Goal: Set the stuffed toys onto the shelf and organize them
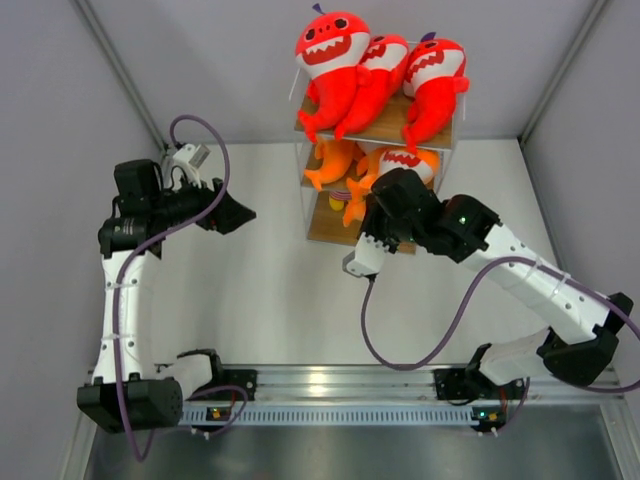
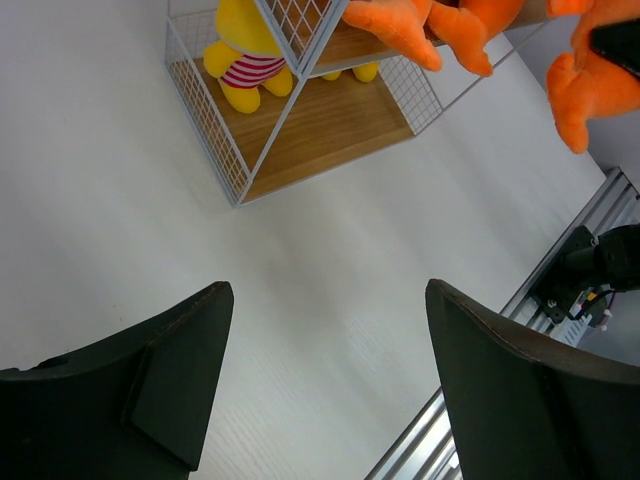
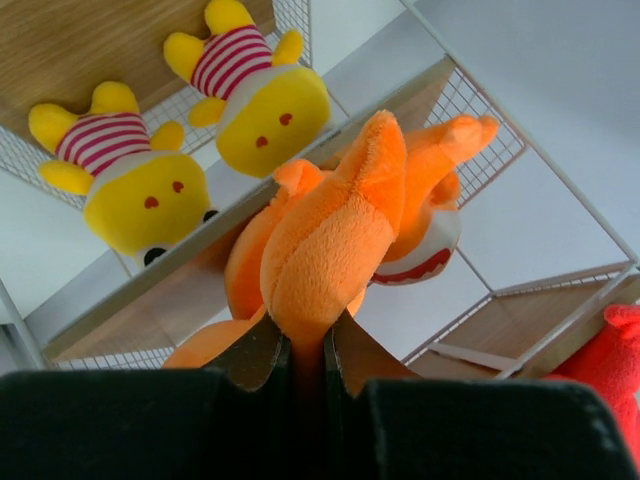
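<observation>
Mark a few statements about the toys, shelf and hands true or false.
1. Three red sharks lie on the shelf's top board. True.
2. The right hand is shut on an orange fish. True.
3. The left hand holds an orange fish. False: it is open and empty above the table.
4. The yellow striped toys lie on the table. False: they sit inside the shelf.

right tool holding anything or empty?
Holding. The right tool is shut on an orange fish; its fingers pinch the plush's end, at the shelf.
</observation>
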Motion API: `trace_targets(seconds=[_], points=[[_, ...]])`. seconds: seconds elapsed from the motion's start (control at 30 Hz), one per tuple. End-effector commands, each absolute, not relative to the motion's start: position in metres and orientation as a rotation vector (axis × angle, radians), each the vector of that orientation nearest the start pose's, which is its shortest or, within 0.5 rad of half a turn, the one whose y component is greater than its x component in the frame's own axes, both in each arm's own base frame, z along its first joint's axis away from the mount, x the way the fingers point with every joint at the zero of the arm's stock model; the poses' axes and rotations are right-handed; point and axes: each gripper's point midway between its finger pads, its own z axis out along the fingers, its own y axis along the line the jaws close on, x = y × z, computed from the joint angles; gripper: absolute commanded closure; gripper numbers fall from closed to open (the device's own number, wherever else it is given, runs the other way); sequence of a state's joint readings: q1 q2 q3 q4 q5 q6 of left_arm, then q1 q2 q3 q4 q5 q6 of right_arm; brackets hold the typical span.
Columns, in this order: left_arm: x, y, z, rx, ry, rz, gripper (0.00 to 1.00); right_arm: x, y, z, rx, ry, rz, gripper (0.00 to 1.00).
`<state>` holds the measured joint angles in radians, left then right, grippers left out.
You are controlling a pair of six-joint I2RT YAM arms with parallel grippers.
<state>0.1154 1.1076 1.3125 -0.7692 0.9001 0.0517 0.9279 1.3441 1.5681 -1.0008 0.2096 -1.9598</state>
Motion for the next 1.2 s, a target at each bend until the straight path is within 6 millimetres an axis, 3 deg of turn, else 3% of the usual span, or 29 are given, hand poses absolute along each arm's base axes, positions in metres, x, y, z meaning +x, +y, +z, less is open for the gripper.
trace_targets(seconds=[0.0, 0.1, 0.13, 0.17, 0.3, 0.4, 0.43, 0.57, 0.73, 0.83, 0.93, 1.17], points=[[0.287, -0.103, 0.343, 0.474, 1.899, -0.811, 0.17, 0.293, 0.255, 0.372, -2.274, 0.443, -0.764, 1.0], [0.294, -0.099, 0.35, 0.496, 1.9, -0.779, 0.17, 0.304, 0.245, 0.38, -2.297, 0.529, -0.804, 1.0], [0.294, -0.097, 0.349, 0.498, 1.916, -0.765, 0.17, 0.3, 0.235, 0.391, -2.313, 0.571, -0.795, 1.0], [0.297, -0.095, 0.349, 0.503, 1.927, -0.748, 0.17, 0.303, 0.235, 0.386, -2.346, 0.582, -0.791, 1.0], [0.303, -0.086, 0.358, 0.542, 1.938, -0.654, 0.16, 0.294, 0.234, 0.392, -2.385, 0.502, -0.735, 1.0], [0.304, -0.083, 0.351, 0.531, 1.986, -0.656, 0.16, 0.29, 0.231, 0.378, -2.506, 0.382, -0.749, 1.0], [0.305, -0.081, 0.347, 0.525, 2.0, -0.647, 0.16, 0.292, 0.226, 0.365, -2.589, 0.325, -0.778, 1.0], [0.303, -0.073, 0.331, 0.506, 2.085, -0.609, 0.16, 0.299, 0.196, 0.346, -2.771, 0.237, -0.963, 1.0], [0.302, -0.062, 0.33, 0.527, 2.122, -0.525, 0.15, 0.284, 0.174, 0.318, -2.978, 0.046, -0.931, 1.0], [0.305, -0.06, 0.339, 0.541, 2.101, -0.504, 0.15, 0.285, 0.174, 0.313, -3.006, -0.052, -0.846, 1.0], [0.307, -0.058, 0.341, 0.555, 2.092, -0.494, 0.15, 0.295, 0.164, 0.311, -3.019, -0.033, -0.824, 1.0], [0.309, -0.053, 0.33, 0.58, 2.119, -0.463, 0.15, 0.313, 0.151, 0.301, -3.007, 0.004, -0.789, 1.0]])
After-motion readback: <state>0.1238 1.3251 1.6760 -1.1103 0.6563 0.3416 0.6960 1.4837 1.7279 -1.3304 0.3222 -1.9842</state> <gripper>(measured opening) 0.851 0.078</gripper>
